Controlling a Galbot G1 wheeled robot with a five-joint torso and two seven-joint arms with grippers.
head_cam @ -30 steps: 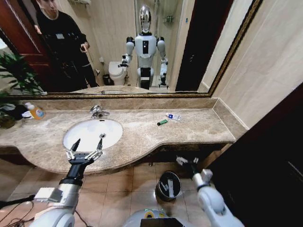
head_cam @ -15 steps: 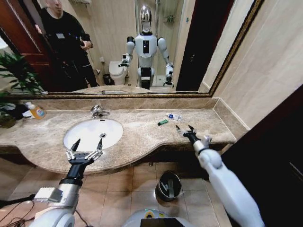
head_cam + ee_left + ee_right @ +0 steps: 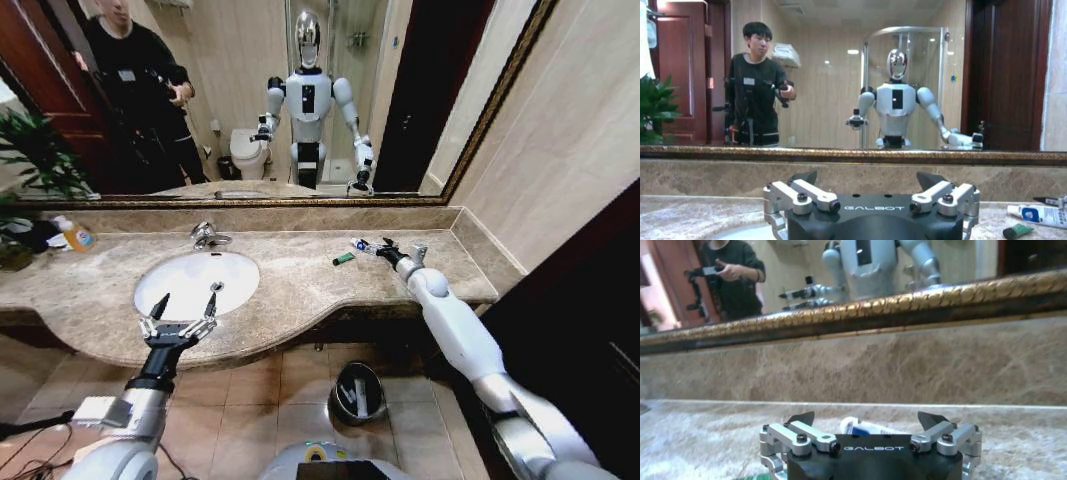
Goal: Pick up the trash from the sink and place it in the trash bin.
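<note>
Beige-brown marble worktop carries the white sink, its basin bare. On the floor below, the dark trash bin holds a few pale pieces. My right hand reaches over the worktop, fingers spread, just beside the white tube with blue print; the small green piece lies near it. My right wrist view shows that tube between my open fingers. My left hand hovers open at the sink's near rim.
</note>
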